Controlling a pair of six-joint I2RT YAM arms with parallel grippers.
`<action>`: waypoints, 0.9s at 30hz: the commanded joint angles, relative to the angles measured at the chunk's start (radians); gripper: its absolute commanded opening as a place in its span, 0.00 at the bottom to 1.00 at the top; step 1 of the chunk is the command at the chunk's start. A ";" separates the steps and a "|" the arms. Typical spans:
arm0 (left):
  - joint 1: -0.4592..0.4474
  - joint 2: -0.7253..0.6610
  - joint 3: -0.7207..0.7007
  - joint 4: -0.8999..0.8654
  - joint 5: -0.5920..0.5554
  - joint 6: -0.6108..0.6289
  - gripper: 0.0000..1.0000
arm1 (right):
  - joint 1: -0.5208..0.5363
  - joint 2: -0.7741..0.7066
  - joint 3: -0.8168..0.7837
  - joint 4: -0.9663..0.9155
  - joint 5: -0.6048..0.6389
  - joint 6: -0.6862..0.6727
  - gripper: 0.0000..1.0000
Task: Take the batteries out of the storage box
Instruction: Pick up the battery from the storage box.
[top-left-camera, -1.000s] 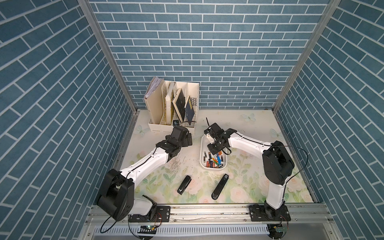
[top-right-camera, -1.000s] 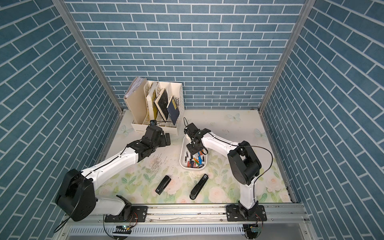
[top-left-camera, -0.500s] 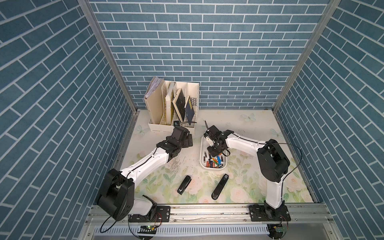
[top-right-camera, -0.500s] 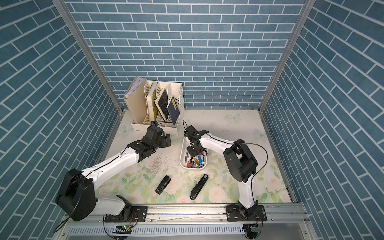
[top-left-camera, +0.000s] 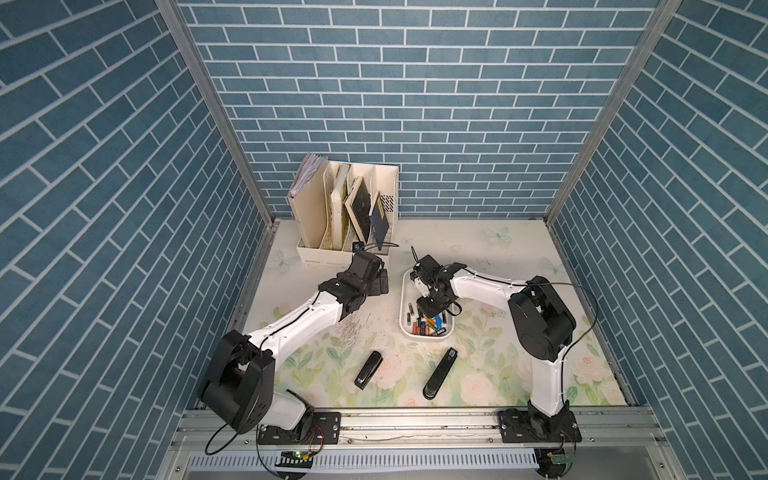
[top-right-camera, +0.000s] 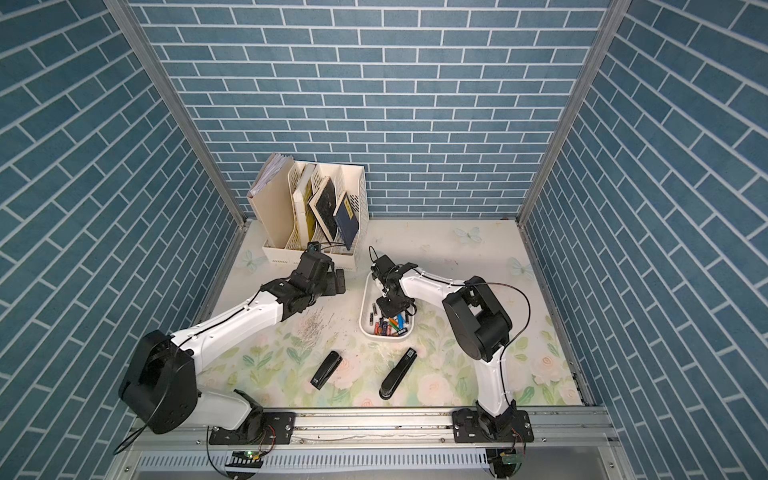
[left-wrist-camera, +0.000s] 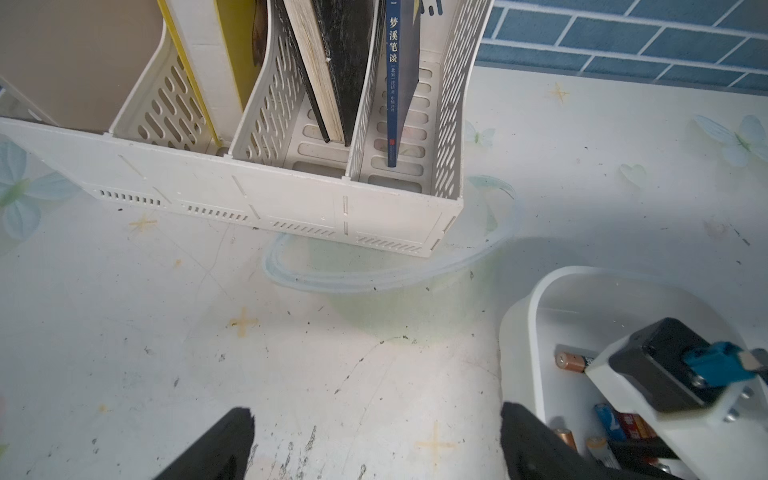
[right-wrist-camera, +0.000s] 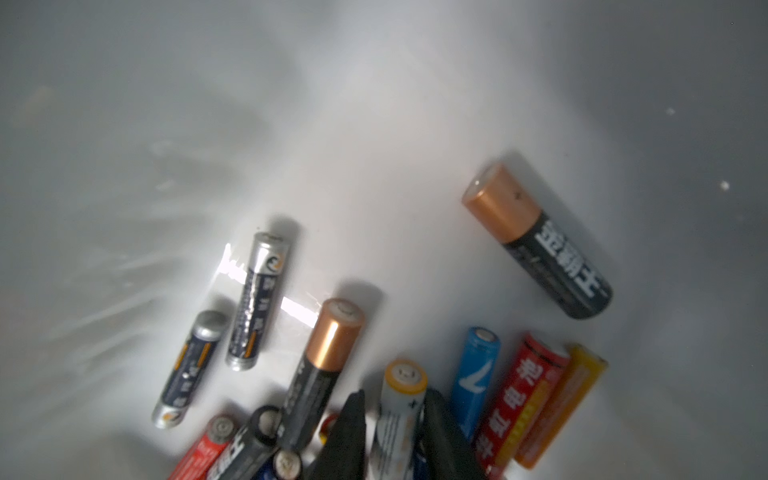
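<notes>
Pose, left arm (top-left-camera: 299, 324): stretched from the front left corner of the table (top-left-camera: 498, 249) diagonally inward, wrist low just before the file organizer (top-left-camera: 320, 259) at the far left corner. The left gripper (left-wrist-camera: 376, 440) has its jaws wide, with nothing between them and bare tabletop beneath. Only its two black fingertips (left-wrist-camera: 232, 436) enter the wrist frame.

Pose, right arm (top-left-camera: 482, 286): elbow folded high near the right edge, forearm running left, wrist bent down into the storage box (top-left-camera: 402, 316), which lies about mid-table. The right gripper (right-wrist-camera: 395, 397) is narrow, fingers (right-wrist-camera: 351, 428) straddling a white battery (right-wrist-camera: 400, 411) with a yellow-ringed cap. Firm contact not discernible.

The batteries (top-left-camera: 428, 326) lie in the box, crowded at its near end. One copper-topped black cell (right-wrist-camera: 536, 241) lies apart.

Hidden: in both top views the wrist covers the right fingertips and the flanked cell. The right wrist frame cuts off several cells, and the box walls are blurred. The left wrist view shows only a corner of the box.

A short black stapler (top-left-camera: 368, 370) and a long black stapler (top-left-camera: 440, 372) lie near the front edge.
</notes>
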 joint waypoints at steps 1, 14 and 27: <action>-0.011 0.017 0.028 -0.030 0.000 0.001 0.97 | -0.006 0.023 -0.012 0.002 -0.022 -0.008 0.26; -0.027 0.050 0.066 -0.056 0.001 0.005 0.95 | -0.022 -0.008 0.006 0.009 -0.064 0.012 0.17; -0.049 0.104 0.135 -0.081 0.016 0.007 0.94 | -0.116 -0.092 0.124 -0.042 -0.125 0.037 0.16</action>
